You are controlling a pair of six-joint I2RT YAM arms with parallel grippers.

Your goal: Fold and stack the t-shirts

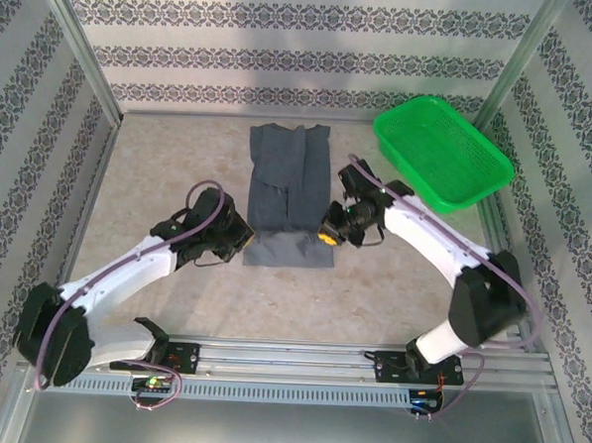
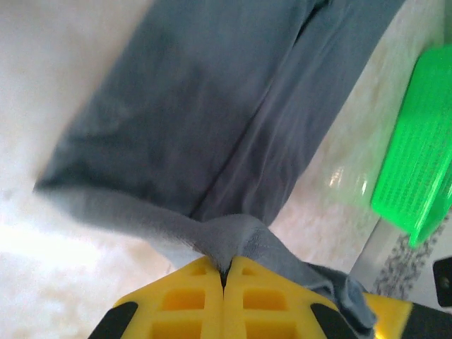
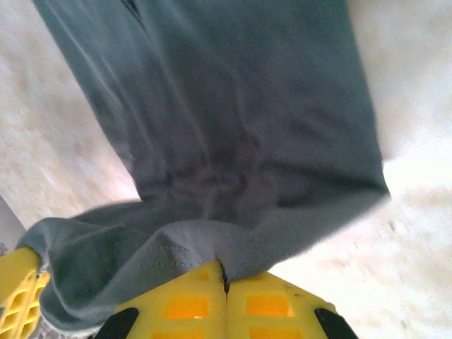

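Yellow fingers right up close on the left wrist camera: the left gripper [image 2: 224, 274] is pressed together on a tuck of grey cloth, pinching the near hem of the t-shirt [image 2: 212, 106]; the shirt runs away from it as a long narrow strip, sides folded in, lying mid-table [image 1: 170, 165]; at the other near corner the right gripper [image 3: 226, 275] is clamped the same way, hem bunched over its tips; far right sits the green basket [image 1: 444, 150], well apart from the shirt. I'd call this the crosswise fold, well under way: both near corners gripped. The next move looks to need both arms to finish carrying the lifted hem toward the collar end at an even pace, so the edge lands square. The overhead camera gives the whole strip with an arm on either side; the wrist cameras give the pinch itself, cloth caught in the seam between the pads.
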